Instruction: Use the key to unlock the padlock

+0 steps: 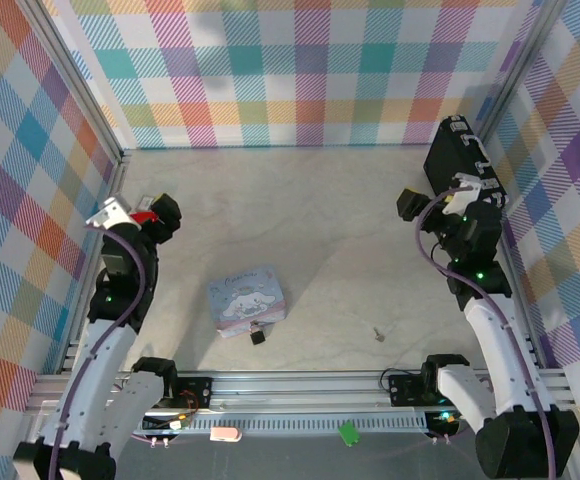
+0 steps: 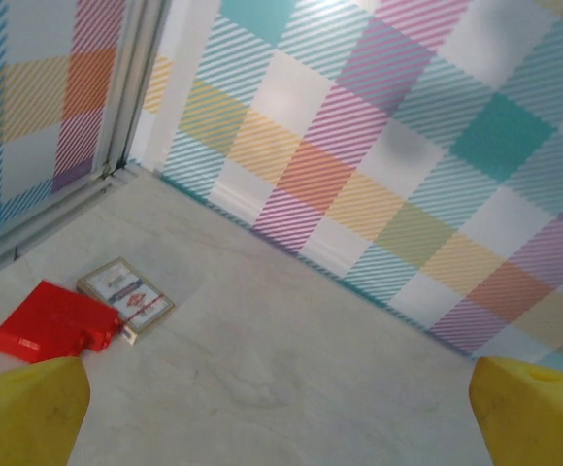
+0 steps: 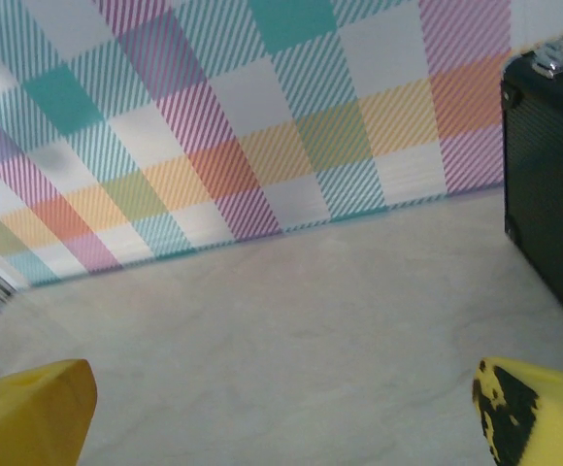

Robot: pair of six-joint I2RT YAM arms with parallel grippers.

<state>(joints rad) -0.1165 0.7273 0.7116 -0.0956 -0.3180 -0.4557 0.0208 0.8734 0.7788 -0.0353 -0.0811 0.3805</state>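
The tiny black padlock with its thin silvery shackle lies against the near edge of the pastel cartoon tin, low in the top view. The small grey key lies alone on the table to the right of it. My left gripper hangs far to the left, well apart from both; in its wrist view its yellow fingertips stand wide apart with bare table between. My right gripper hovers at the right, also open, its yellow fingertips spread over bare table.
A large black case with silver latches stands at the back right, beside my right arm; its side looms close. A red plastic item and a small card box lie by the left wall. Plaid walls enclose the table.
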